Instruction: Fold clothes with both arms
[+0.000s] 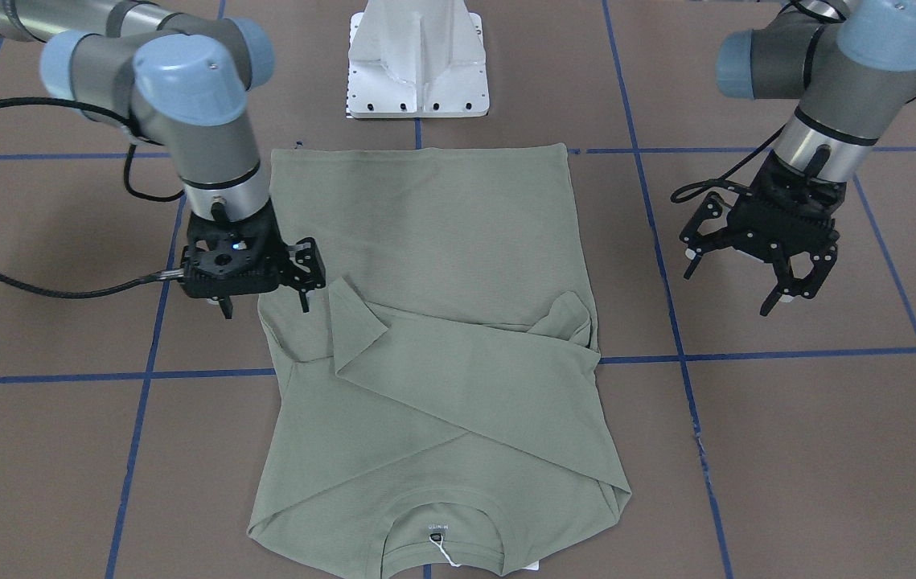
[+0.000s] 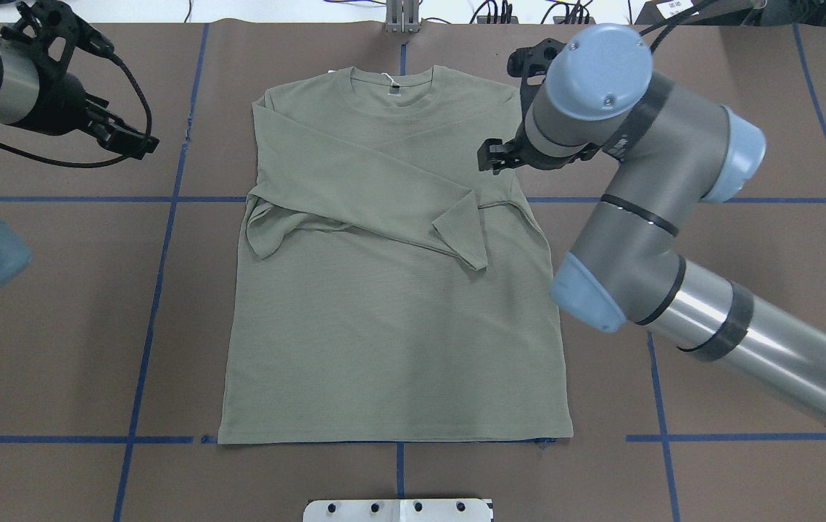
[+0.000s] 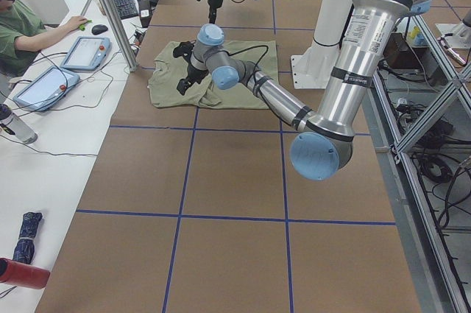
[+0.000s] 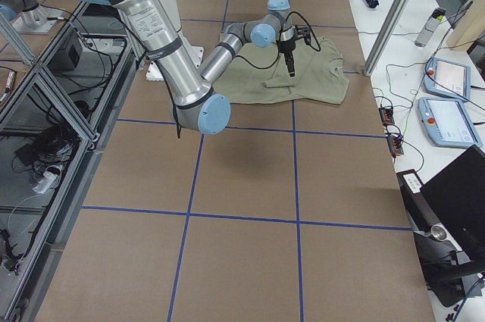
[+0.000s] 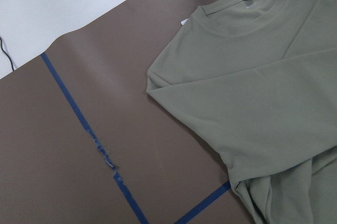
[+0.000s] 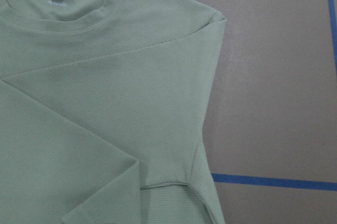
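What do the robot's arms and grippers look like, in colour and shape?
Both the left arm and the right arm are round silver and grey tubes with light blue caps on the joints. The left gripper and the right gripper are black, with two jointed fingers each. Each wrist has a black cable.

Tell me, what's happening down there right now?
Left gripper open, clear of shirt. Right gripper open over its edge. Shirt flat, sleeves folded across.
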Available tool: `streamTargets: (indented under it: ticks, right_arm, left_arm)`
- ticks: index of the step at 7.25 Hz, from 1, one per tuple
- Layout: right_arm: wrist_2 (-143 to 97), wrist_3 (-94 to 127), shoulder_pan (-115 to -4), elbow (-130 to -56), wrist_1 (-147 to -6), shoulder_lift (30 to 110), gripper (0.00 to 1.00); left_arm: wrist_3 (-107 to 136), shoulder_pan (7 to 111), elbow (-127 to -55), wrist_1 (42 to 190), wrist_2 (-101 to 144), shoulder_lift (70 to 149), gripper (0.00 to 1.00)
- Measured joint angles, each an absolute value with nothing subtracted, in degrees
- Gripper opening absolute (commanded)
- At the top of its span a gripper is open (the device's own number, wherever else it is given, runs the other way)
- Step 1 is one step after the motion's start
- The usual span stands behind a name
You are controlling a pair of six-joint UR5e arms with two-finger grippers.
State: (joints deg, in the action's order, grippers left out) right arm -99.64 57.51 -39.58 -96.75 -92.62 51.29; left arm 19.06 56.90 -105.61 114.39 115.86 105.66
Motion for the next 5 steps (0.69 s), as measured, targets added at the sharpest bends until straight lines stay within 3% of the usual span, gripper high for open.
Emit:
streamTargets:
  ticks: [3,5]
  right_arm:
    - [-91.58,61.31,-33.29,-81.33,-94.06,39.77,0.78]
    - [-88.89,61.44,-31.22,-76.02,-94.01,37.40,0.71]
  left_arm:
    - [19.40,58.82,-105.64,118.04,120.53,102.23,1.00]
    - [19.55,58.94,-105.65,118.19,120.81,101.99,1.00]
